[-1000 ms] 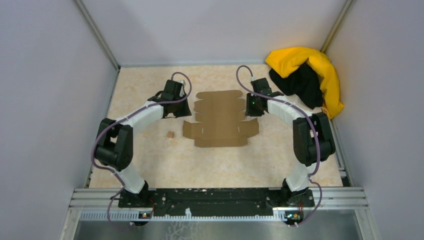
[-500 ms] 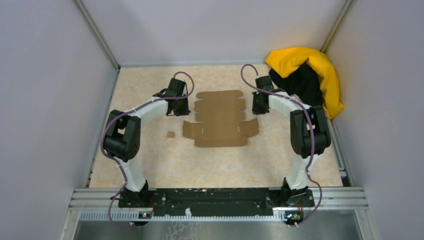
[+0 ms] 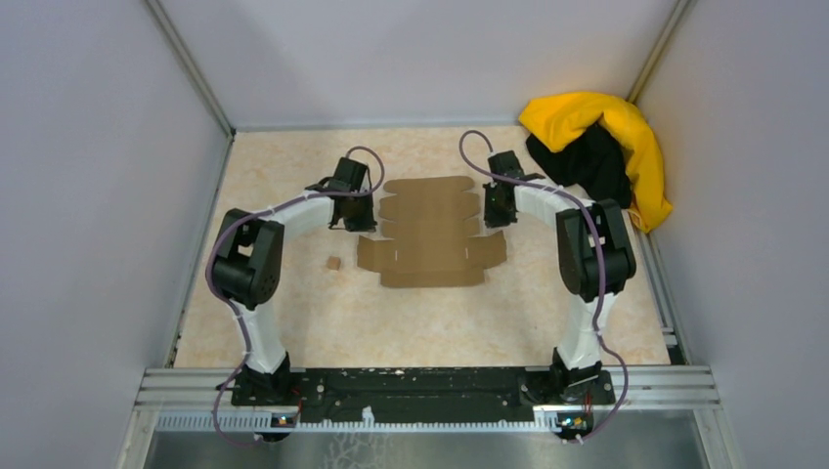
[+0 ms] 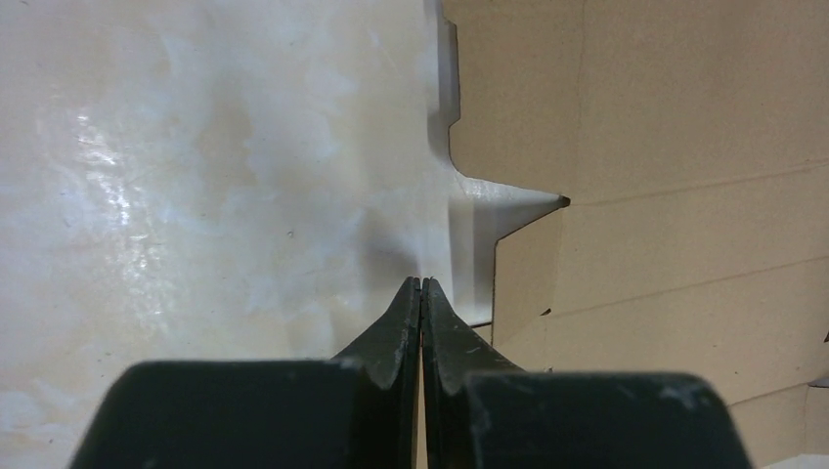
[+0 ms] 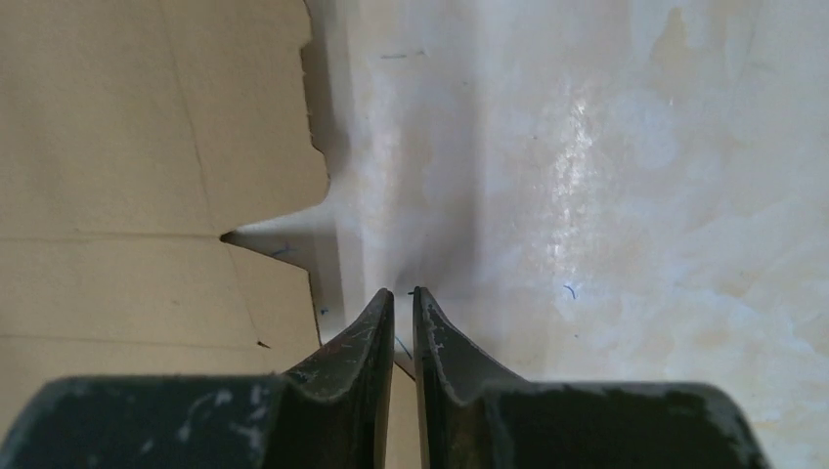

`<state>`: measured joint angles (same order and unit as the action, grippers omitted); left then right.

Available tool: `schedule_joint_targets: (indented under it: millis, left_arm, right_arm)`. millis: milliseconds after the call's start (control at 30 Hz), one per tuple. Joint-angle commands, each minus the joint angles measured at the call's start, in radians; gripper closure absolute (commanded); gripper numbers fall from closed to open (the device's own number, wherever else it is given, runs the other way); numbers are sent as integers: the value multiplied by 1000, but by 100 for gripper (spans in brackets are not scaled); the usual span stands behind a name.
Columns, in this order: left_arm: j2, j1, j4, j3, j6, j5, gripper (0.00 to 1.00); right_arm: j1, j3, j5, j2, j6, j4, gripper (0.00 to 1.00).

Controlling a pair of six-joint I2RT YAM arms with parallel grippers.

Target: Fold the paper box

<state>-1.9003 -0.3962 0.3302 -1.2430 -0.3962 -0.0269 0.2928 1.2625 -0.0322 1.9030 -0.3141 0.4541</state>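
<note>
- Top external view: the box (image 3: 430, 230) lies flat and unfolded on the surface (image 3: 391, 313), between the two grippers.
- The left gripper (image 3: 356, 221) is down at the box's left edge, and the right gripper (image 3: 494, 217) is down at its right edge, both level with the sheet's far half.
- Left wrist view: the left gripper (image 4: 421, 281) has its fingers pressed together with nothing between them. The tips are over bare surface, and the box (image 4: 665, 195) is just beside them on the right, a pointed notch in its edge close by.
- Right wrist view: the right gripper (image 5: 402, 291) has its fingers a sliver apart, and I can't see anything clamped. The box (image 5: 117, 176) sits just to their left, a notch in its edge near the tips.
- A scrap (image 3: 334, 263) lies nearer the bases than the left gripper, apart from the box.
- A cloth heap (image 3: 601, 147) is bunched in the far corner, beyond the right gripper.
</note>
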Motion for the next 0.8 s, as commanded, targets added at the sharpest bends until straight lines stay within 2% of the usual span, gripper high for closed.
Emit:
schedule_joint_targets:
  millis: [0,767]
  left_arm:
    - [-16,-14,-26,0,-12,-44,96]
    - [-14,-81,-16,-65,-27,-57,96]
  right_arm:
    - [23,67,15,26,12,-16,87]
    - [83,82,56,-11,17,-10,87]
